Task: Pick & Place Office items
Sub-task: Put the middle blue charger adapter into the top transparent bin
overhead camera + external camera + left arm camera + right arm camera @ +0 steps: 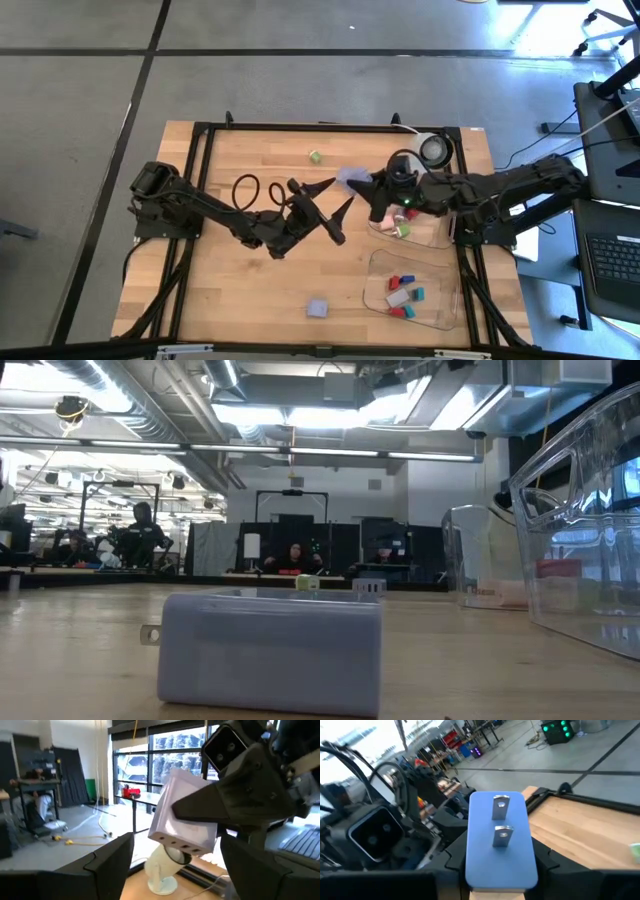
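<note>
A plug-pronged lavender-blue block (500,845) is gripped by the right hand (362,181), whose fingers are closed on its sides, and it is held in the air above the tabletop (230,290) rather than resting on it. The left hand (342,192) is set just in front of the right hand with its fingers spread wide, one on each side of the block and touching nothing, so the block is judged to be carried by the right hand alone. The main risk is judged to lie in the clearance between the two hands: they are very close, and a small drift of either arm could knock a left fingertip against the block and twist it in a grip that covers only a narrow strip of its smooth faces. If the block were loosened over bare wood, it would fall beneath the hands and could bounce toward the green piece (315,157) lying beyond them. A drop short of the clear tray (440,275), which lies beside and behind the right hand and already holds several small coloured pieces, would leave the block outside it. A second lavender block (317,308) lies on the tabletop well apart from both hands and is not threatened.
</note>
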{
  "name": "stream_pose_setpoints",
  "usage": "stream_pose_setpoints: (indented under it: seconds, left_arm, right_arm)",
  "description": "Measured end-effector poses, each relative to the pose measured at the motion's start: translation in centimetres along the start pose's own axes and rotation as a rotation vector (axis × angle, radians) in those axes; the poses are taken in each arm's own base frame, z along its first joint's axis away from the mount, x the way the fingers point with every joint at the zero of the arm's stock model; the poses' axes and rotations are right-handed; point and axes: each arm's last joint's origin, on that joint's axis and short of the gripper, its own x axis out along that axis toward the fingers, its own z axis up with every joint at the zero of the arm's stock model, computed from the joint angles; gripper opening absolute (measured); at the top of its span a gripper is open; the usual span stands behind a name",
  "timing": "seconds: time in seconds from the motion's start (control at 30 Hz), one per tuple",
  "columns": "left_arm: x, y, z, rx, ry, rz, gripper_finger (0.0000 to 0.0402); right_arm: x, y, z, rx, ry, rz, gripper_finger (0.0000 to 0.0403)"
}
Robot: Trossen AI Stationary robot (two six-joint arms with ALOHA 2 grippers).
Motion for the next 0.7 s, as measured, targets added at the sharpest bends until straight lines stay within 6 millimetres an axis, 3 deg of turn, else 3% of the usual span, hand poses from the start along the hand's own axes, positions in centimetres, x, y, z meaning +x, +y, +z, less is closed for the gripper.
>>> stream_pose_setpoints:
  seconds: [0.5,0.7]
  left_arm:
    - [-0.9,-0.4,-1.8,-0.106,0.105,0.044,0.0310]
    - [-0.8,-0.6,-2.9,-0.217,0.202,-0.098,0.0310]
  right_arm:
    - [-6.7,-3.6,3.2,-0.073,0.129,-0.134,0.0115]
    - [-8.3,-4.7,3.7,-0.077,0.127,-0.208,0.0115]
